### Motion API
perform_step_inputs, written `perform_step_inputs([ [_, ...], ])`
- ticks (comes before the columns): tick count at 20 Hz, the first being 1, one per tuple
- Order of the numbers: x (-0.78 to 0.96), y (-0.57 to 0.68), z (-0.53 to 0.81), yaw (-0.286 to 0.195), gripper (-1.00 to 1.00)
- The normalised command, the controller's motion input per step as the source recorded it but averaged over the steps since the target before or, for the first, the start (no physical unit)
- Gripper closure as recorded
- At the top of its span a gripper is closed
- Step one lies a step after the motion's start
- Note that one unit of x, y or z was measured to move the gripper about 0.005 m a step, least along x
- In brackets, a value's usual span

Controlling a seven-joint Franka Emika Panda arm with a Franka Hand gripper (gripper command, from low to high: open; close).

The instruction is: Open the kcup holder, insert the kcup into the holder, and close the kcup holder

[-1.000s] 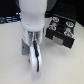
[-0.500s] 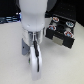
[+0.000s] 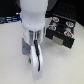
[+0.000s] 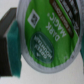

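The kcup (image 4: pixel 50 37) fills the wrist view, its round green and whitish printed lid facing the camera. A dark finger (image 4: pixel 6 42) presses against its rim, so the gripper is shut on it. In the exterior view my white gripper (image 3: pixel 35 61) hangs low over the table at the middle, and the pod cannot be made out there. The black kcup holder (image 3: pixel 62 34) stands apart at the exterior view's right, level with the arm's lower part. Round pockets with small pods show on its upper side.
The pale table (image 3: pixel 12 60) spreads around the arm. The small grey piece is part of the gripper, on the exterior view's left. Dark clutter (image 3: pixel 7 20) lies along the back edge.
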Motion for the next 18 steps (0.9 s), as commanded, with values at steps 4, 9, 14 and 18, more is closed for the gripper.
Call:
perform_step_inputs([
  [4, 0.01, 0.42, 0.75, 0.006, 1.00],
  [9, -0.01, 0.51, 0.77, 0.079, 1.00],
  [14, -0.03, 0.55, 0.63, 0.049, 1.00],
  [18, -0.11, 0.54, 0.51, 0.081, 1.00],
])
